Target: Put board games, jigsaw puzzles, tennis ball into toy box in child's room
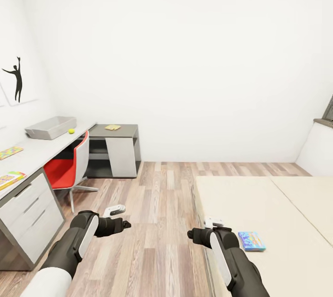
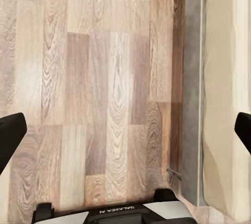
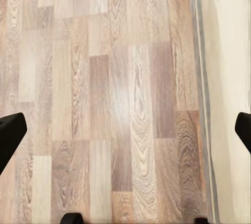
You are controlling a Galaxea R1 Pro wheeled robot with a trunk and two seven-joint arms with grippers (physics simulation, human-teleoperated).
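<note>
Blue board game (image 1: 251,241) on bed (image 1: 277,204), frame cropped

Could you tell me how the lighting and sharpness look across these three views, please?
Head view: flat, even light with the white wall nearly blown out, soft shadows under the table, and perspective stretched by a wide lens. Left wrist view: the plank floor reads soft, with smeared grain. Right wrist view: similar softness, with a pale sheen on the floor's middle planks.
</note>
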